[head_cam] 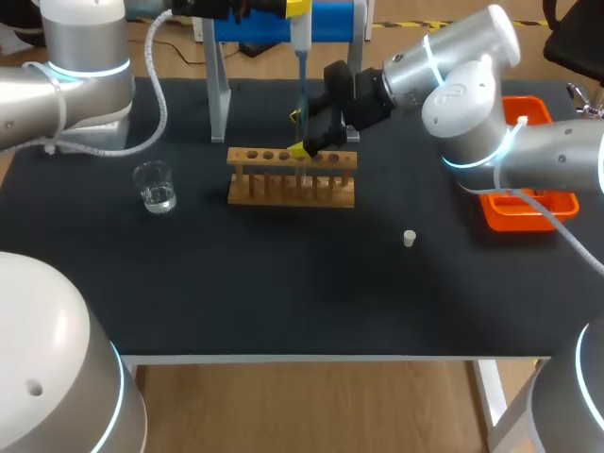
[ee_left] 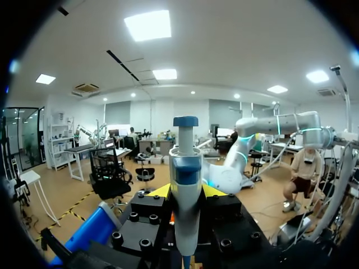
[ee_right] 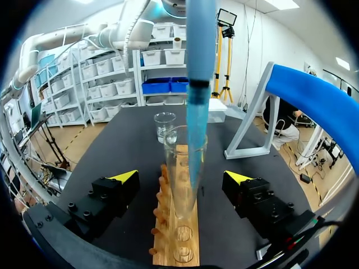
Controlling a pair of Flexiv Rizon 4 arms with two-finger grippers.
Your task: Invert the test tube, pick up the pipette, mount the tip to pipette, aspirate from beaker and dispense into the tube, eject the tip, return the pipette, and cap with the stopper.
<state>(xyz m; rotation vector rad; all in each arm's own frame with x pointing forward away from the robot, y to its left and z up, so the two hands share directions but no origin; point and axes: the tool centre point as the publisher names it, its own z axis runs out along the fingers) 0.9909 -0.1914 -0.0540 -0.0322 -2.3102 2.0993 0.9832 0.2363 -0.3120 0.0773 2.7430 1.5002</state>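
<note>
The left gripper (ee_left: 186, 193) is clenched on the pipette (ee_left: 185, 168), whose body sits between its two yellow tips with the plunger pointing away from the wrist. In the head view this gripper is cut off at the top centre of the frame, and the pipette hangs straight down from it toward the rack (head_cam: 293, 179) just above the middle. The tube (ee_right: 184, 168) stands upright in the rack, mouth up, and the blue tip (ee_right: 195, 134) reaches down inside that mouth, so the two long axes run nearly in line. The coming move turns on this fit: the step looks like dispensing, and the tip seems already placed for it. The right gripper (ee_right: 182, 177) is released, its fingers well apart on either side of the tube and touching nothing. In the head view it comes in from the upper right and partly covers the tube, which is hard to pick out there. Whether liquid is in the tip or the tube cannot be told. The beaker (head_cam: 156, 186) stands at the centre left, well apart from the rack. The stopper (head_cam: 409, 238) lies right of centre, nearer the right arm.
</note>
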